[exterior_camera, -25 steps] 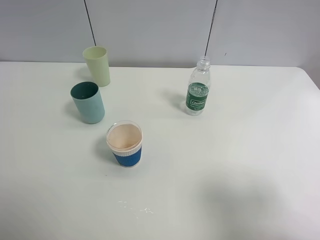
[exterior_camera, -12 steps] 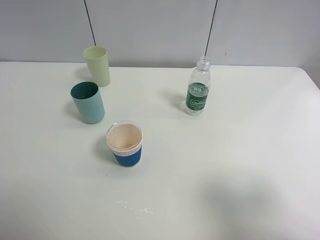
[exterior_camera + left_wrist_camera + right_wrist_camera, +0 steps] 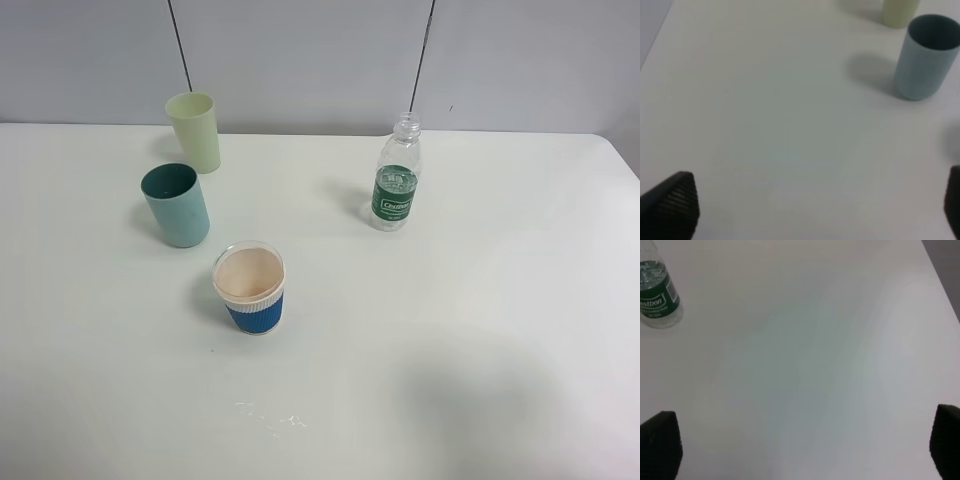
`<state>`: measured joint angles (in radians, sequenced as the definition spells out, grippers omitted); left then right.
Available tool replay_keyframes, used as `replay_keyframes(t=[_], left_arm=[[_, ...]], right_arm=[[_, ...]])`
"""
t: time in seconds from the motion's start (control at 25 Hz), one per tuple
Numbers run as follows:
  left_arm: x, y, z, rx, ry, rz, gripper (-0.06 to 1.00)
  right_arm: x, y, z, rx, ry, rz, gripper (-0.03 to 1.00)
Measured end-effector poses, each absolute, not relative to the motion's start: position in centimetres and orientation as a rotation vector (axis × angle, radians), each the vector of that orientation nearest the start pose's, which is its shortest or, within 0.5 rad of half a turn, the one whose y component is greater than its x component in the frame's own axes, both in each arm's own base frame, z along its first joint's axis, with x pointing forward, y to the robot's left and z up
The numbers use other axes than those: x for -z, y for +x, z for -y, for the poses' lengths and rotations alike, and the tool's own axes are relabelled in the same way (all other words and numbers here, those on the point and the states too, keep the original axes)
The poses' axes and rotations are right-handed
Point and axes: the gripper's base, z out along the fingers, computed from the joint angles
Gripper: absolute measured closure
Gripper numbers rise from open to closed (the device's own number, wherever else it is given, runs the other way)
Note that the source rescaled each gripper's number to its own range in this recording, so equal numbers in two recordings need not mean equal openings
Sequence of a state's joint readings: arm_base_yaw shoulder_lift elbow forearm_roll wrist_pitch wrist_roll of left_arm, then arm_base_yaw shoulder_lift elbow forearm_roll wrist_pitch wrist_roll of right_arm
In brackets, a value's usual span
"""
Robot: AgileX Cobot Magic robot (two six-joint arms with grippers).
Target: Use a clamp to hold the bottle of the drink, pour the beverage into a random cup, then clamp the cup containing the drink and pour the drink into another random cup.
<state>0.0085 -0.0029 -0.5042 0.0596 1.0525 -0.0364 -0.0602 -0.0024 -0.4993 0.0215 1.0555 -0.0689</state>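
Left tool (image 3: 805,210): spread wide, one dark ribbed fingertip (image 3: 671,202) at one edge of the left wrist view and a sliver of the other at the opposite edge; it holds nothing and touches nothing, with only bare worktop between the tips.
Right tool (image 3: 802,445): also spread wide, one dark fingertip (image 3: 659,442) showing at each lower corner of the right wrist view; empty, touching nothing.
Arms in the high view: neither arm nor tool shows there.
Bottle (image 3: 397,175): clear plastic with a green label, standing upright without a cap on the right half of the worktop, toward the back; it also shows at the edge of the right wrist view (image 3: 656,295), well apart from the right tool.
Pale yellow cup (image 3: 194,131): upright at the back left, near the wall.
Teal cup (image 3: 176,205): upright just in front of the pale yellow cup, close beside it but apart; seen in the left wrist view (image 3: 926,57), well clear of the left tool.
Blue-sleeved cup (image 3: 250,287): upright, nearer the front and toward the middle, with a white rim and a pale inside; what it contains cannot be told.
Worktop (image 3: 480,330): white, smooth; a few small white specks (image 3: 270,415) lie near the front edge.
Room: plain grey wall behind, with two thin dark cables (image 3: 180,45) running down it.
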Motion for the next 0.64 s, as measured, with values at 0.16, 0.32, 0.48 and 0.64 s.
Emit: replay_keyframes(t=[0.16,0.32,0.48,0.64], left_arm=[[-27.92,-0.56,-0.47,-0.054,-0.048,-2.027,-0.05],[-27.92,-0.56,-0.47,-0.054,-0.048,-2.027,-0.05],[-27.92,-0.56,-0.47,-0.054,-0.048,-2.027,-0.05],[-27.92,-0.56,-0.47,-0.054,-0.048,-2.027,-0.05]], right_arm=[[-27.75,-0.48,-0.2,0.055,-0.01,-2.038,-0.03],[-27.75,-0.48,-0.2,0.055,-0.01,-2.038,-0.03],[-27.75,-0.48,-0.2,0.055,-0.01,-2.038,-0.03],[-27.75,-0.48,-0.2,0.055,-0.01,-2.038,-0.03]])
